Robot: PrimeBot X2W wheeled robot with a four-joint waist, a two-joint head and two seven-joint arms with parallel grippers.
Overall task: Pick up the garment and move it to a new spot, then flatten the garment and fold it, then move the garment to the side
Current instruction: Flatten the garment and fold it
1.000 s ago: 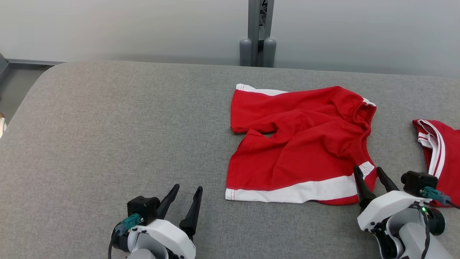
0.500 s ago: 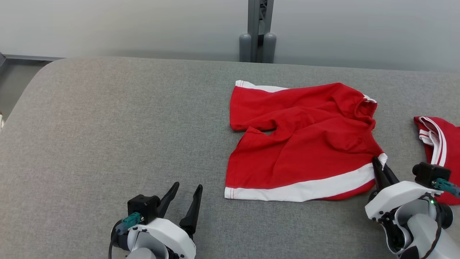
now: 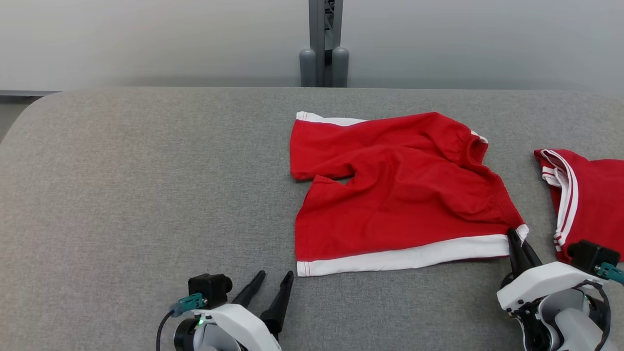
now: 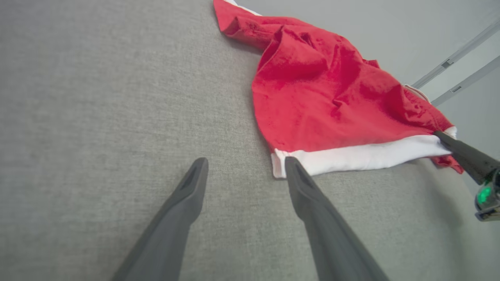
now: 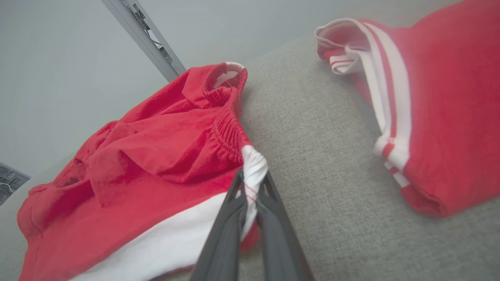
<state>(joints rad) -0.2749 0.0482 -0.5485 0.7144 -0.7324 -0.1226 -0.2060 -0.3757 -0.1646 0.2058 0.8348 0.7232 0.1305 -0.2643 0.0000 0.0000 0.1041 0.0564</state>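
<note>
The head camera sits high, looking forward and down across the grey padded surface (image 3: 146, 170) to the wall (image 3: 146, 39), with the left gripper (image 3: 276, 275) and right gripper (image 3: 513, 234) at its bottom edge. The left wrist camera lies low and close to the surface, facing along its fingers (image 4: 183, 203) toward the red garment (image 4: 324, 97). The right wrist camera is nearer still, almost against the cloth. All three share that garment. A slanted grey bar (image 5: 144, 37) behind it may be the head view's post (image 3: 321, 53).
</note>
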